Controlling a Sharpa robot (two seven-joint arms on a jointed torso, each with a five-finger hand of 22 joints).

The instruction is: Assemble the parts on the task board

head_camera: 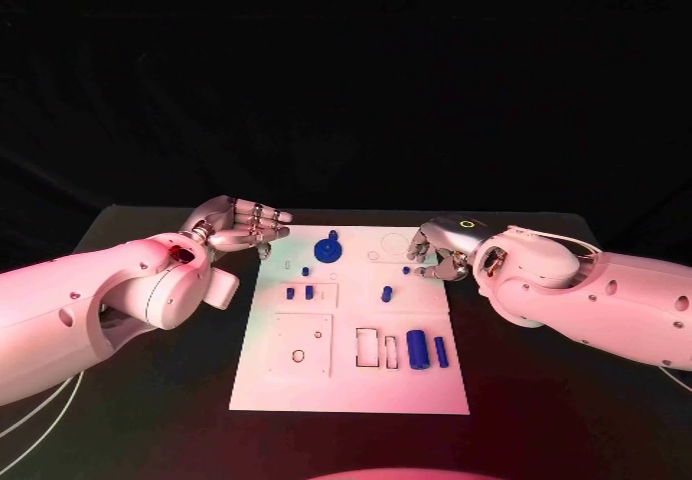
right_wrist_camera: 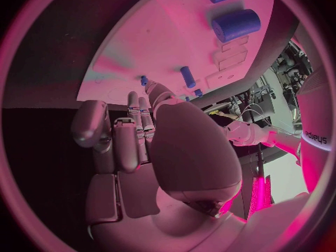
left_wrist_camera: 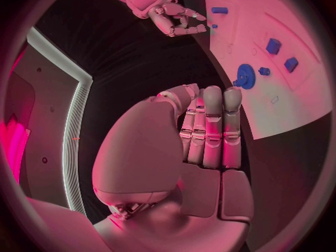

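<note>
The white task board [head_camera: 352, 385] lies in the middle of the black table. A blue gear [head_camera: 330, 247] sits near its far edge, also seen in the left wrist view as the gear [left_wrist_camera: 245, 75]. Small blue pieces [head_camera: 300, 293] lie in a recess left of centre, and one short peg [head_camera: 387, 294] lies near the middle. A thick blue cylinder [head_camera: 418, 349] and a thinner one [head_camera: 441, 351] lie at the right. My left hand [head_camera: 241, 225] hovers off the board's far left corner, fingers side by side, holding nothing. My right hand [head_camera: 440, 251] hangs over the far right edge, fingers loosely bent, nothing in them.
Empty rectangular slots [head_camera: 376, 349] and a square recess with a small oval hole [head_camera: 299, 354] mark the board's near half. A round outline [head_camera: 395, 243] is at the far right of the board. Black table surface [head_camera: 159, 400] surrounds the board on both sides.
</note>
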